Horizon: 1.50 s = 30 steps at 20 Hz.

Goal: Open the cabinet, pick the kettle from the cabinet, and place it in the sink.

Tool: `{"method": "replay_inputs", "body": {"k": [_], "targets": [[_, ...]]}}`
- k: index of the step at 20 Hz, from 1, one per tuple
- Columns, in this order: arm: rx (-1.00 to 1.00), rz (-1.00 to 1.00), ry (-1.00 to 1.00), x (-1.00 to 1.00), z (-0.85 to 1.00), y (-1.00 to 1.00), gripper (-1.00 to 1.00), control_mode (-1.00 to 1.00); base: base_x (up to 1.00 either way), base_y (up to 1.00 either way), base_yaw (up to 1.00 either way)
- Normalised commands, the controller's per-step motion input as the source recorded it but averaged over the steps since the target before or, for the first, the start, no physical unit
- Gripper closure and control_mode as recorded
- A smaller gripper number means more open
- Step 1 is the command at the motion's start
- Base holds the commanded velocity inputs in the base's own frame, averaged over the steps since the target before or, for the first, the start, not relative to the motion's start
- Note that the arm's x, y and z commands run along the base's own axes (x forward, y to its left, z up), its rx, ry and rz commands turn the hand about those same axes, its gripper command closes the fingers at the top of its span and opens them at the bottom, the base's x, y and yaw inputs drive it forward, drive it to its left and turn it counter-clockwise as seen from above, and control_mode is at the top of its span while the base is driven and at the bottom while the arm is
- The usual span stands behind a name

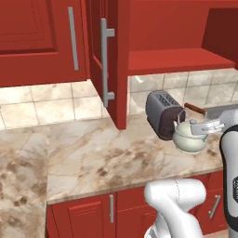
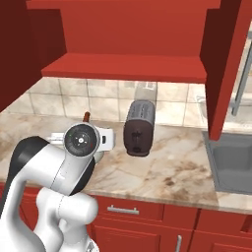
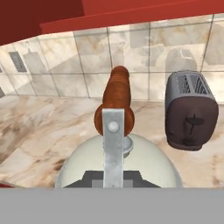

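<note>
In the left base view, the cabinet [image 1: 116, 60] stood open, its door swung out edge-on with the long grey bar handle [image 1: 106, 67] facing the camera, and its red shelf [image 1: 179, 59] bare above the tiled backsplash. The cream-white kettle [image 1: 189, 135] hung just above the marble counter [image 1: 93, 158], right beside the dark toaster [image 1: 162, 114]. The gripper [image 1: 201, 122] was closed on the kettle's wire handle near its reddish-brown bar.

In the right base view, the arm's wrist covered most of the kettle; only the tip of the brown bar [image 2: 86, 116] poked out behind it. The toaster [image 2: 139, 128] sat on the counter under the shelf [image 2: 123, 67], and a corner of the grey sink [image 2: 235, 162] lay well apart to the right, past the open door [image 2: 226, 64].

In the hand view, the kettle [image 3: 148, 164] sat directly under the camera, its brown bar [image 3: 117, 103] running away from the lens and the toaster [image 3: 191, 110] beside it. The fingertips were hard to make out there, probably pinched shut on the handle.
</note>
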Motion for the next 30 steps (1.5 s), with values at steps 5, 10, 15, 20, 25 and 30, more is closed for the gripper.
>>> {"method": "replay_inputs", "body": {"k": [5, 10, 15, 20, 25, 30], "targets": [[0.0, 0.0, 0.0, 0.0, 0.0, 0.0, 1.0, 1.0, -0.49, 0.0, -0.17], [0.0, 0.0, 0.0, 0.0, 0.0, 0.0, 1.0, 1.0, -0.49, 0.0, -0.14], [0.0, 0.0, 0.0, 0.0, 0.0, 0.0, 1.0, 1.0, -0.55, 0.01, -0.08], [0.0, 0.0, 0.0, 0.0, 0.0, 0.0, 1.0, 1.0, -0.5, 0.0, -0.02], [0.0, 0.0, 0.0, 0.0, 0.0, 0.0, 1.0, 1.0, -0.49, -0.03, -0.04], [0.0, 0.0, 0.0, 0.0, 0.0, 0.0, 1.0, 1.0, -0.26, -0.13, -0.03]]}}
